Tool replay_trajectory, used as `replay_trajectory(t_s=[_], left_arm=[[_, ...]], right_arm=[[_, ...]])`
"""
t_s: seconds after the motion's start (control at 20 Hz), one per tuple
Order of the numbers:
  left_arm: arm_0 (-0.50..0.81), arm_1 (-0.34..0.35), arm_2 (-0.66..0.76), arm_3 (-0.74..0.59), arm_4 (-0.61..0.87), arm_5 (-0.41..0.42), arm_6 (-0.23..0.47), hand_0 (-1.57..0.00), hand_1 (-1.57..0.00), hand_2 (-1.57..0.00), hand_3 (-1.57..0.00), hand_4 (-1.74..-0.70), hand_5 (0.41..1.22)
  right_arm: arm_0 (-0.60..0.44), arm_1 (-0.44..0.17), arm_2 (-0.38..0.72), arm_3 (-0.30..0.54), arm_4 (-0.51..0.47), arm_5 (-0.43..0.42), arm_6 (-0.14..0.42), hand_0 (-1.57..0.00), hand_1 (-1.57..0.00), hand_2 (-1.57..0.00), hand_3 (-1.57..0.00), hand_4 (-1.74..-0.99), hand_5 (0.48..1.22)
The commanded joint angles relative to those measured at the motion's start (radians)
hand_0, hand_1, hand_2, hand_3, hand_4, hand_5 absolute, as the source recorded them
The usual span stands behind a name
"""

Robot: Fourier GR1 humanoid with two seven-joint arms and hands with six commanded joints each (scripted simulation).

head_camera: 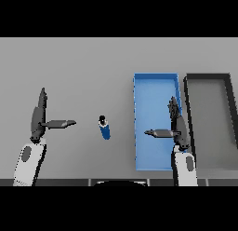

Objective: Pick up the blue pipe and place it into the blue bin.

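Note:
A short blue pipe with a dark end lies on the grey table near the middle. To its right sits the blue bin, long and rectangular, with nothing inside that I can see. My right hand hovers over the bin's right half, fingers straight and thumb pointing left, holding nothing. My left hand is at the left of the pipe and apart from it, open, its thumb pointing right toward the pipe.
A dark-rimmed grey bin stands right beside the blue bin, reaching the view's right edge. The grey table stretches across the back and left.

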Motion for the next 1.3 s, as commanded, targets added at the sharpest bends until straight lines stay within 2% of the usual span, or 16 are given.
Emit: replay_trajectory(t_s=[0.0,0.25,0.3,0.35,0.4,0.65,0.75,0.8,0.9,0.95,1.1,1.25], left_arm=[[-0.003,-0.001,0.0,0.002,0.0,0.001,-0.002,0.0,0.0,0.0,0.0,-0.97,0.594],[-0.031,-0.01,-0.002,0.021,-0.005,0.004,0.007,0.0,0.0,0.0,0.0,-0.97,0.594],[-0.025,0.066,-0.039,0.015,-0.01,-0.121,-0.039,0.0,0.0,0.0,0.0,-0.97,0.594],[-0.025,0.111,-0.058,0.019,-0.008,-0.205,-0.069,0.0,0.0,0.0,0.0,-0.97,0.595],[-0.028,0.138,-0.067,0.028,-0.011,-0.252,-0.087,0.0,0.0,0.0,0.0,-0.97,0.596],[-0.023,0.18,-0.086,0.03,-0.002,-0.352,-0.144,0.0,0.0,0.0,0.0,-0.97,0.593],[0.004,0.204,-0.101,-0.01,0.005,-0.391,-0.164,0.0,0.0,0.0,0.0,-0.97,0.586],[0.024,0.217,-0.112,-0.036,0.012,-0.416,-0.175,0.0,0.0,0.0,0.0,-0.98,0.583],[0.033,0.229,-0.15,-0.089,0.008,-0.449,-0.146,0.0,0.0,0.0,0.0,-0.99,0.566],[0.044,0.237,-0.172,-0.127,0.003,-0.456,-0.11,0.0,0.0,0.0,0.0,-1.0,0.548],[0.047,0.237,-0.244,-0.189,-0.024,-0.479,-0.001,0.0,0.0,0.0,0.0,-1.03,0.496],[0.048,0.206,-0.306,-0.204,-0.071,-0.491,0.013,0.0,0.0,0.0,0.0,-1.08,0.472]], right_arm=[[-0.003,-0.001,-0.002,0.002,-0.001,-0.001,0.002,0.0,0.0,0.0,0.0,-1.21,0.594],[-0.028,-0.012,-0.019,0.03,-0.012,0.005,0.006,0.0,0.0,0.0,0.0,-1.21,0.594],[-0.019,-0.085,0.017,0.003,0.063,0.029,-0.047,0.0,0.0,0.0,0.0,-1.21,0.594],[-0.012,-0.121,0.046,-0.014,0.117,0.038,-0.071,0.0,0.0,0.0,0.0,-1.206,0.592],[-0.004,-0.139,0.071,-0.035,0.159,0.038,-0.078,0.0,0.0,0.0,0.0,-1.198,0.589],[0.028,-0.162,0.105,-0.063,0.205,0.051,-0.08,0.0,0.0,0.0,0.0,-1.187,0.585],[0.017,-0.164,0.103,-0.061,0.207,0.048,-0.059,0.0,0.0,0.0,0.0,-1.181,0.58],[0.038,-0.162,0.104,-0.073,0.197,0.054,-0.073,0.0,0.0,0.0,0.0,-1.187,0.579],[0.024,-0.156,0.1,-0.077,0.19,0.051,-0.055,0.0,0.0,0.0,0.0,-1.2,0.58],[0.012,-0.149,0.103,-0.075,0.185,0.053,-0.042,0.0,0.0,0.0,0.0,-1.209,0.581],[0.01,-0.155,0.093,-0.068,0.17,0.063,-0.055,0.0,0.0,0.0,0.0,-1.229,0.576],[0.022,-0.161,0.1,-0.084,0.173,0.07,-0.06,0.0,0.0,0.0,0.0,-1.219,0.572]])
